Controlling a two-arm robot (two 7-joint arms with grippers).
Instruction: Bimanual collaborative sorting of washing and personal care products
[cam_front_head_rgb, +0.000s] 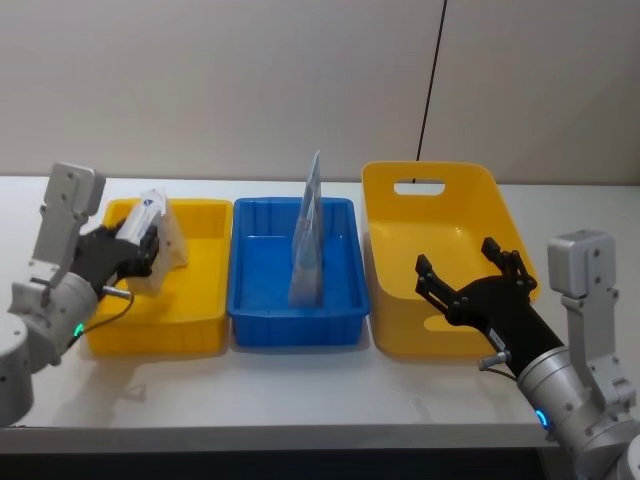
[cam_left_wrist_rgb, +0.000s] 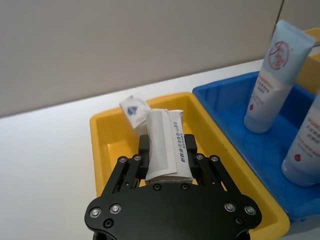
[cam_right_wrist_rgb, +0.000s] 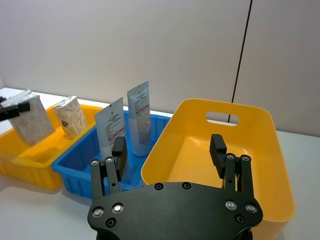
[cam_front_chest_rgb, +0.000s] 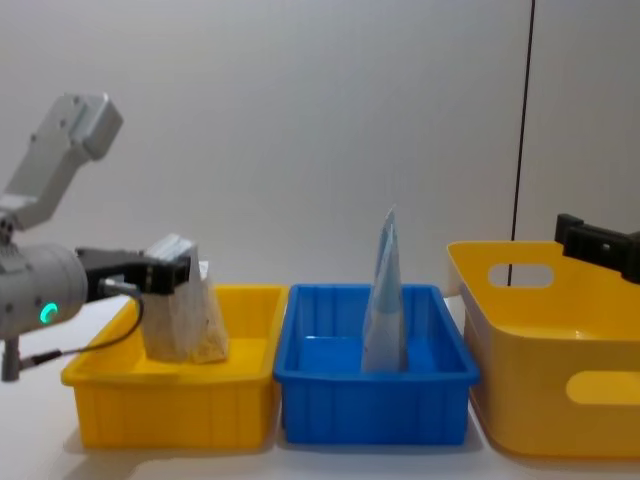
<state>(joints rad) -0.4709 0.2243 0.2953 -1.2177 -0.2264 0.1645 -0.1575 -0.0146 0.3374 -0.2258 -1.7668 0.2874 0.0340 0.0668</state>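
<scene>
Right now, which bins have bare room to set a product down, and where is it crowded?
The large yellow bin is bare inside; the open right gripper hovers at its near side. The blue bin has free floor left of the tubes. The small yellow bin is crowded: the left gripper holds the pouch there beside the small packet.

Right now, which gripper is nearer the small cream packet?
Left. The left gripper holds the pouch right beside the small cream packet in the small yellow bin; the right gripper is open at the large yellow bin, beyond the blue bin.
</scene>
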